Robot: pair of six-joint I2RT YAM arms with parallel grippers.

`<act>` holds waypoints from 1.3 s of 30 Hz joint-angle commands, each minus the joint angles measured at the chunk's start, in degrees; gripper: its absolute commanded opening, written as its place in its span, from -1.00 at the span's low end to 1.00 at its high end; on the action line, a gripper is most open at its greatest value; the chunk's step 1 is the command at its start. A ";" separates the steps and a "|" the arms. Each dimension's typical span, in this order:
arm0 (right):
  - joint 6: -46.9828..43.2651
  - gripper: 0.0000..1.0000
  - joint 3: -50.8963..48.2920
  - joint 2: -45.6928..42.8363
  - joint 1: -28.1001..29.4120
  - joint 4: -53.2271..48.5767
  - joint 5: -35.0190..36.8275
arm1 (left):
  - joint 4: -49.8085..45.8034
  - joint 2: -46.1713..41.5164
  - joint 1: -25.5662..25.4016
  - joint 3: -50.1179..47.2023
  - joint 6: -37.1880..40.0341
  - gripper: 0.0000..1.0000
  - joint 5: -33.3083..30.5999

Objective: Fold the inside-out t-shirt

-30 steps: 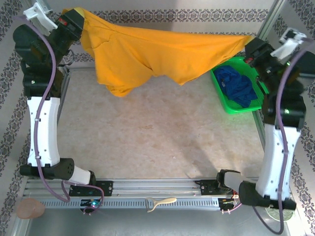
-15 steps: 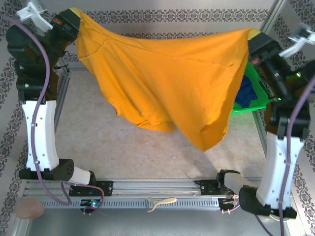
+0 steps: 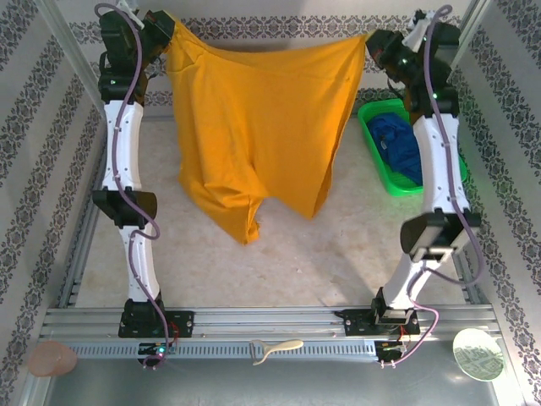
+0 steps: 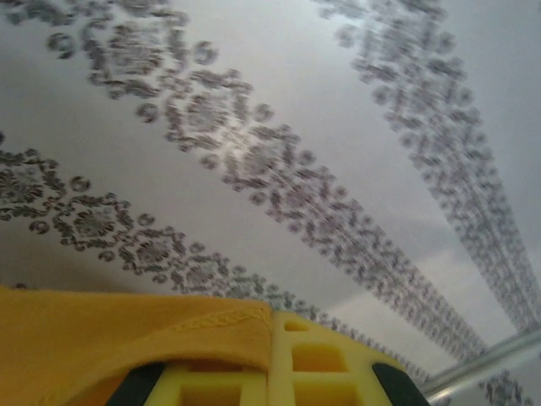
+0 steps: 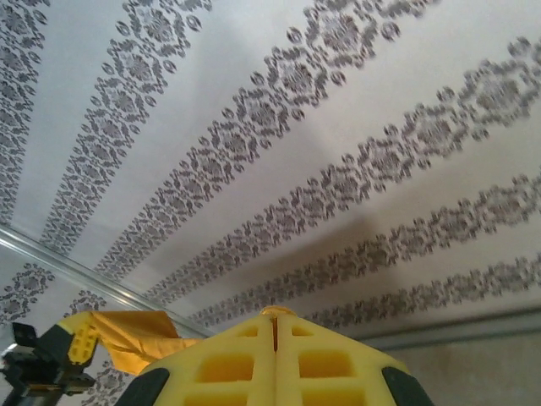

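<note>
The mustard-yellow t-shirt hangs in the air at the far side of the table, stretched between both raised arms, its lower part drooping toward the tabletop. My left gripper is shut on its upper left corner; a hemmed edge of the shirt folds over the yellow fingers in the left wrist view. My right gripper is shut on the upper right corner, with a sliver of yellow cloth pinched at the tip between its fingers. The far end of the shirt trails off to the left there.
A green basket with a deep-blue garment sits at the right of the table, beside the right arm. Patterned walls enclose the table. On the near ledge lie a pale utensil, a round pink thing and a pale green disc.
Both arms have stretched down and toward the far wall with the shirt. It billowed forward, then swung back and now hangs down flatter. The grippers have come closer together.
</note>
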 commanded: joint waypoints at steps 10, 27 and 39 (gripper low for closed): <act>-5.59 -1.00 2.29 -9.89 -2.10 -0.09 -1.59 | 15.74 -18.48 0.35 -16.78 -1.96 -1.00 10.15; -4.50 -1.00 -107.87 -57.72 22.91 20.51 16.64 | 65.23 -55.38 -1.04 -137.55 -4.98 -1.00 5.56; 3.68 -1.00 -117.96 -67.40 43.84 13.44 28.61 | 55.78 -65.55 -0.44 -143.46 -1.93 -0.23 3.44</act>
